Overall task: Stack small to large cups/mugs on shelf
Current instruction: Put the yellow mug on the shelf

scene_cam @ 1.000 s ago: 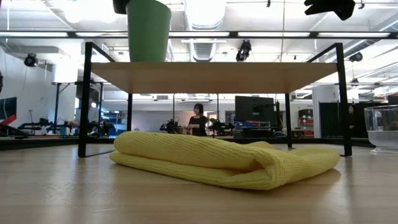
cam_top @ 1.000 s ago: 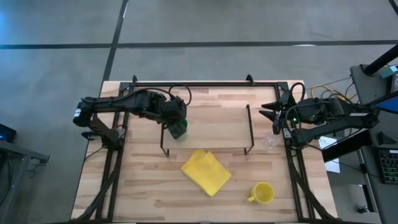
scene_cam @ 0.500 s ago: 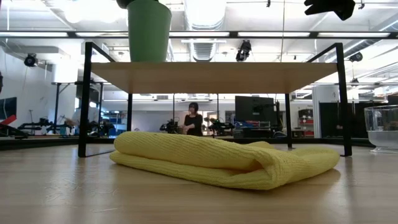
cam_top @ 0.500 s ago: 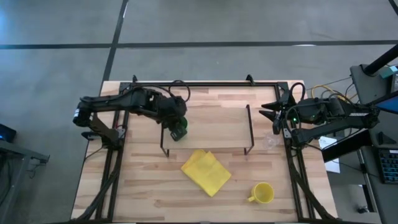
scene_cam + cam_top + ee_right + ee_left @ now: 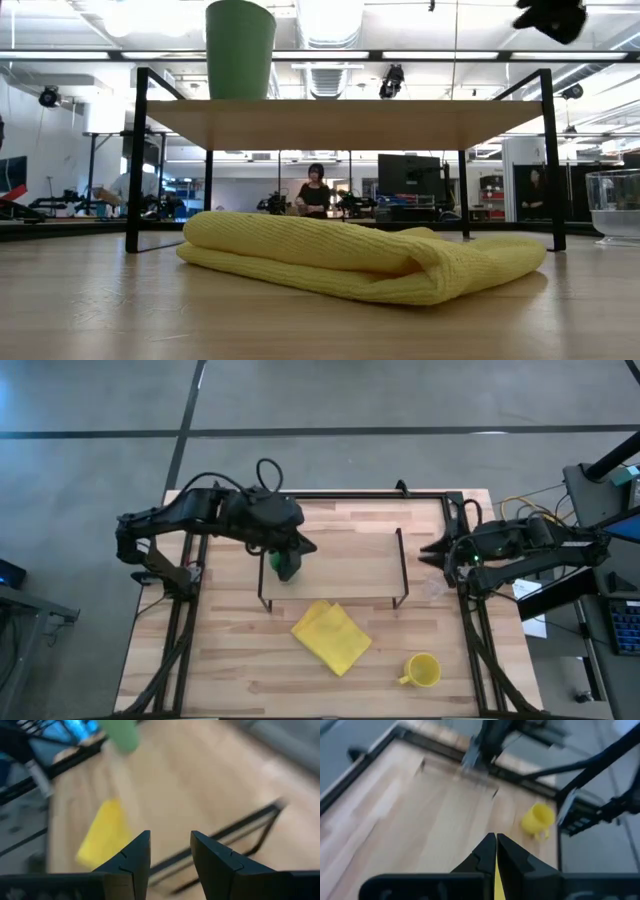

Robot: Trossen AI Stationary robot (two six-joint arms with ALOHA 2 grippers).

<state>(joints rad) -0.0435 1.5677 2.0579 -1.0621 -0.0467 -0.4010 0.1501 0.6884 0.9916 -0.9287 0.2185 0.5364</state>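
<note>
The green cup [image 5: 287, 566] stands upright on its base at the left end of the shelf [image 5: 350, 565], as the low view [image 5: 240, 50] also shows. My left gripper [image 5: 305, 547] hovers above and just beside the cup, shut and empty [image 5: 495, 839]. The clear glass cup [image 5: 432, 588] stands on the table right of the shelf and shows in the low view [image 5: 615, 205]. The yellow mug [image 5: 422, 670] stands at the table's near right. My right gripper [image 5: 437, 550] is open [image 5: 170, 842] in the air by the shelf's right end.
A folded yellow cloth [image 5: 331, 636] lies on the table in front of the shelf. The shelf's black wire legs [image 5: 133, 160] stand at its ends. Black rails [image 5: 330, 496] frame the table. A person [image 5: 318, 190] shows in the room beyond.
My left gripper has risen off the green cup's top and turned; the cup stays upright on the shelf. My right gripper has shifted a little toward the table's near side.
</note>
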